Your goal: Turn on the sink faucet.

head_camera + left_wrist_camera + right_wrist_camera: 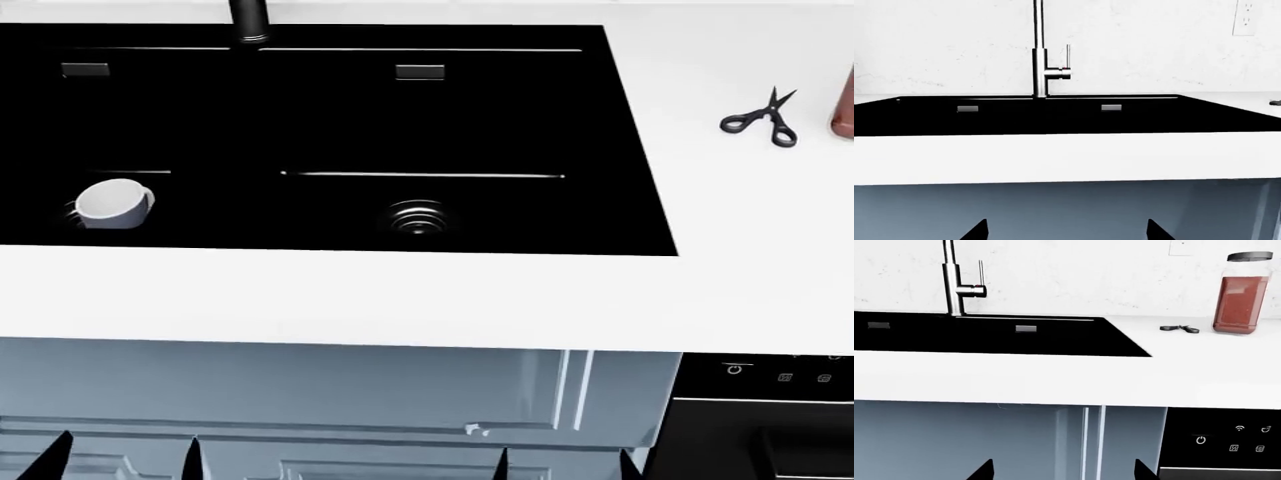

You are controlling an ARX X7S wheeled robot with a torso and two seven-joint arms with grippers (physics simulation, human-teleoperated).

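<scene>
the sink faucet (1040,65) stands upright at the back rim of the sink (1054,117), lever (1061,73) jutting sideways, well beyond both grippers; left gripper (1066,231) faces it more squarely than right gripper (1062,471), both spread apart, holding nothing.

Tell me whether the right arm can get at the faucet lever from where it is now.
Probably yes, though not yet close. The right gripper sits low in front of the cabinet, fingers apart. The sink faucet stands behind the sink, lever pointing toward the jar side. Nothing stands between them.
</scene>
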